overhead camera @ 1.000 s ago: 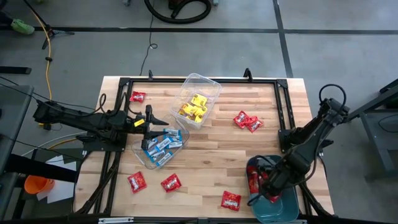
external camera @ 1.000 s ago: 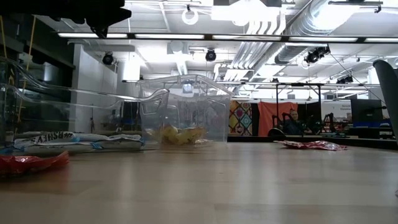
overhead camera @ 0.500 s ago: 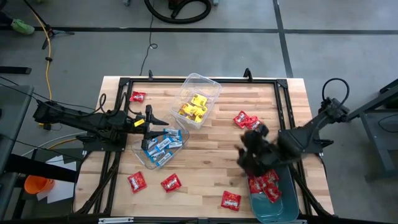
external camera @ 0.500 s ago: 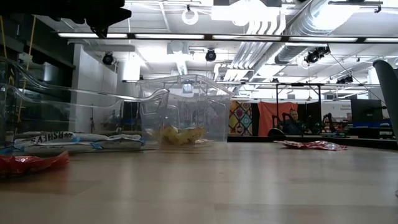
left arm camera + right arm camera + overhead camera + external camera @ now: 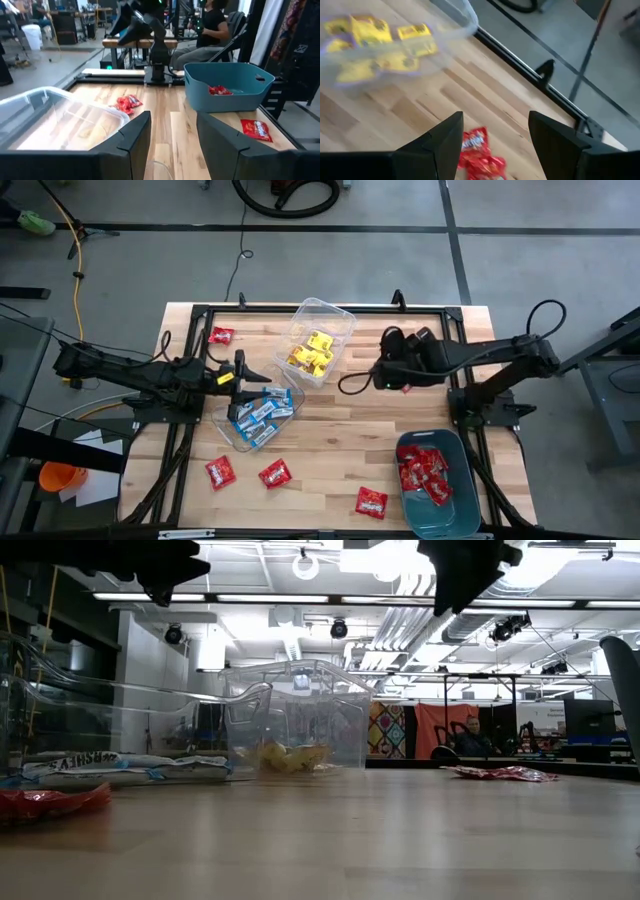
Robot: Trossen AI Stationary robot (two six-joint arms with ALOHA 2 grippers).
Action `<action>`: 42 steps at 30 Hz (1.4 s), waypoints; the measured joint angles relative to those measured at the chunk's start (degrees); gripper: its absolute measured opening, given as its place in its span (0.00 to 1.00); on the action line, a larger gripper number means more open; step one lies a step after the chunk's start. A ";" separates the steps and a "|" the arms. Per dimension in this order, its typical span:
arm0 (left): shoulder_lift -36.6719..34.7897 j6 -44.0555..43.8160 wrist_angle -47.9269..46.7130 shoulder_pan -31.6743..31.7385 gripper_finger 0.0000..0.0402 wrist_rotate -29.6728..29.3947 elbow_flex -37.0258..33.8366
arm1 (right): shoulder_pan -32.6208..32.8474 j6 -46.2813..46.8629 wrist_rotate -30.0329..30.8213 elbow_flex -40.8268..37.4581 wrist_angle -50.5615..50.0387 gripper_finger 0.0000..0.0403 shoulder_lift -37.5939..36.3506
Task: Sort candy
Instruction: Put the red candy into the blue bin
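Red candy on the table (image 5: 220,472): five spots of loose packets lie flat on the wood. One sits near the far left corner (image 5: 222,335), three along the near edge, and a small cluster under the right gripper (image 5: 479,152) (count in that cluster unclear). Their long axes differ.
Red candy in teal bin (image 5: 470,505): several, heaped at the near right corner.
Yellow candy (image 5: 311,352): a pile in the far clear tub (image 5: 340,315).
Blue-and-white candy (image 5: 258,414): a pile in the near clear tub (image 5: 222,425), long axes mostly slanted.
Right gripper (image 5: 385,370): fingers apart, empty, over the red cluster.
Left gripper (image 5: 240,375): fingers apart, empty, above the near tub.
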 joint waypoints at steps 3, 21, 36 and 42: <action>0.02 -2.09 -0.86 0.00 0.37 0.02 0.00 | -0.86 0.89 -0.90 0.00 -3.53 0.55 0.01; 0.00 -1.67 0.55 -0.87 0.37 -1.31 -0.02 | -18.79 0.16 -21.03 -34.29 31.09 0.55 -9.25; 0.01 2.02 1.51 -0.85 0.37 -3.19 -0.02 | -26.57 4.34 -26.13 -37.42 46.79 0.55 2.55; 0.02 1.38 1.37 -0.85 0.37 -3.19 -0.02 | -26.57 6.84 -23.79 -37.40 47.85 0.55 7.37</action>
